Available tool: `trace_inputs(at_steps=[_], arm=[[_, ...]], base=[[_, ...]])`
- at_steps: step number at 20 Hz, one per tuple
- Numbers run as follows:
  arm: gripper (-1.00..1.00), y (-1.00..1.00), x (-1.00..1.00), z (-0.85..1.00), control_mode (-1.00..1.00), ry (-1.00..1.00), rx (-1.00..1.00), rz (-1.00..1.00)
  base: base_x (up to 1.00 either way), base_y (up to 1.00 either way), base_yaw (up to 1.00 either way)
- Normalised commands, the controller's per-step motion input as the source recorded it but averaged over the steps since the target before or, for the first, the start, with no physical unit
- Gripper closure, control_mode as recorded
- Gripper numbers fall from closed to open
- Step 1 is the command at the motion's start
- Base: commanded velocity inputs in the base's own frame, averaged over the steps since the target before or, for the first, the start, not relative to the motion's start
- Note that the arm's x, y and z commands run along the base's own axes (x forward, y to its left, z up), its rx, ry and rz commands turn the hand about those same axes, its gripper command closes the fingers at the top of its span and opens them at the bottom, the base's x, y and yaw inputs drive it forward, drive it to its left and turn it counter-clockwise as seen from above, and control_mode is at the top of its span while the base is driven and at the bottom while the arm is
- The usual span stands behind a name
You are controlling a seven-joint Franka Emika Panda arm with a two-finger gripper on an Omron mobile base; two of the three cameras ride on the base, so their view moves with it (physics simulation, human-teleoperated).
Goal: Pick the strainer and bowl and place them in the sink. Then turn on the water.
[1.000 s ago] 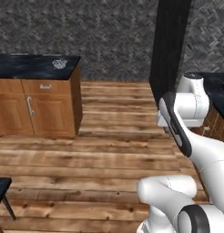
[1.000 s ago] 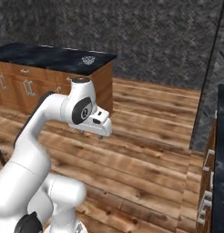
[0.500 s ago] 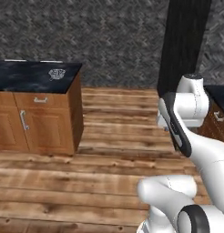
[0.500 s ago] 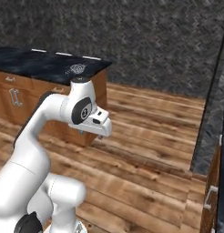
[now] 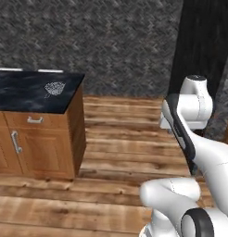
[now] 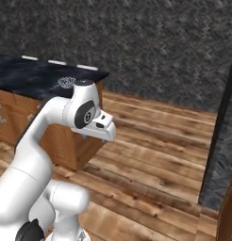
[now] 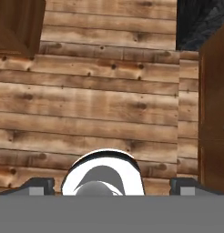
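While the base sits out on the wood floor, you're at the approach step: nothing is picked up yet. Strainer lies on the black countertop of the wooden cabinet, near its right-hand corner; from the right base view it shows as a silver mesh patch just behind the arm's upper joint. Bowl and sink can't be placed from these views. Gripper points down at bare floorboards, fingertips spread wide, released, holding nothing. Next move, as I judge it: get closer to that cabinet corner, swing the arm over the counter, then come down on the strainer's rim or handle. Risk: thin mesh, easy to miss.
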Motion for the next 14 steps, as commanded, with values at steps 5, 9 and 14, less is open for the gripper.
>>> trace_inputs(at_steps=[5,9,14], arm=[[-1.0,0.0,0.0,0.0,1.0,0.0,0.0,0.0],[-1.0,0.0,0.0,0.0,1.0,0.0,0.0,0.0],[-1.0,0.0,0.0,0.0,1.0,0.0,0.0,0.0]], base=[[1.0,0.2,0.01],[1.0,0.24,0.0],[1.0,0.32,0.0]])
